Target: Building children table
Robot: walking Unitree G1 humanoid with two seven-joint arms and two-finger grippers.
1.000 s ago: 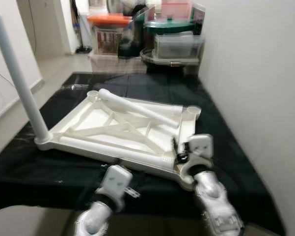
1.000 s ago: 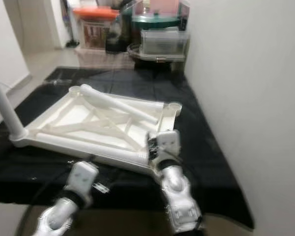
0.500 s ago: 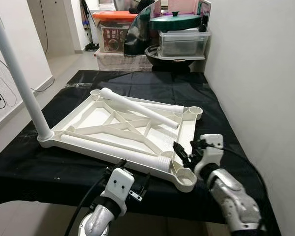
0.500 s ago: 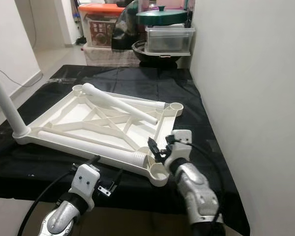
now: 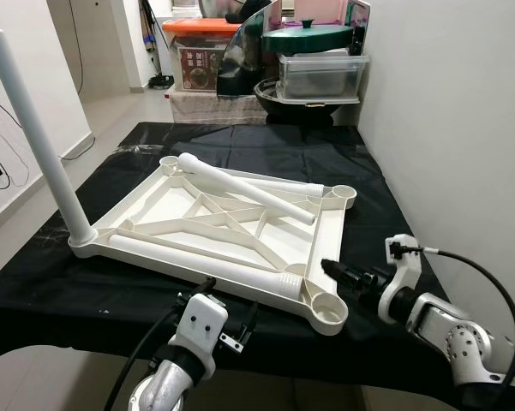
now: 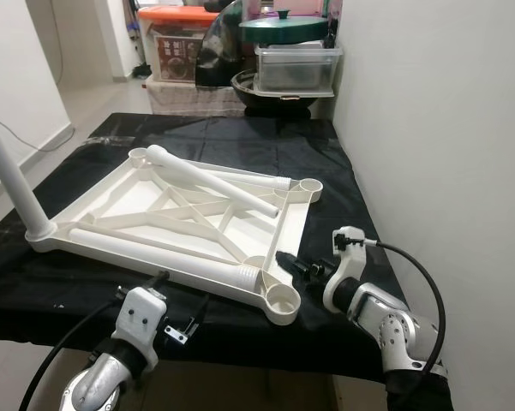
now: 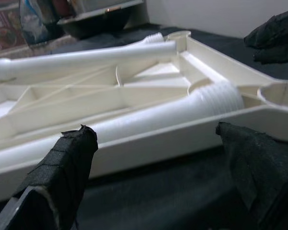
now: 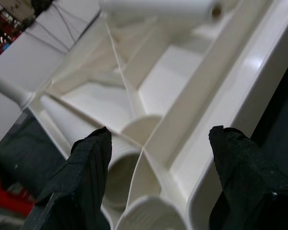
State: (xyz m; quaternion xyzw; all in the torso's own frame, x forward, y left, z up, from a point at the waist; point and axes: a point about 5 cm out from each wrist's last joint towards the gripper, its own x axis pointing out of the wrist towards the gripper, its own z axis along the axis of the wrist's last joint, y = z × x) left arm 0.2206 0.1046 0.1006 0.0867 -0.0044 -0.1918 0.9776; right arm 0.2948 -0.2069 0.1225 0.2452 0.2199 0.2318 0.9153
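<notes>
Right gripper [image 5: 343,272] now drawn back off the tabletop [image 5: 176,208], fingers apart and empty, just beside its near corner socket [image 5: 328,305]; corner left free. Left gripper [image 7: 158,158] below the near edge, fingers apart. Tabletop lying upside down on the bench [image 5: 394,227]; one leg [image 5: 34,128] upright at the near-left corner, two loose legs [image 5: 240,184] lying across the frame, blocking nothing. Stacked containers [image 5: 317,73] beyond the tabletop.

No words, numbers or brand marks can be read anywhere. The box [image 5: 196,67] under the orange lid at the far end carries a printed picture label, but its lettering is too small and blurred to make out. The white table top [image 5: 214,227] bears no visible markings.
</notes>
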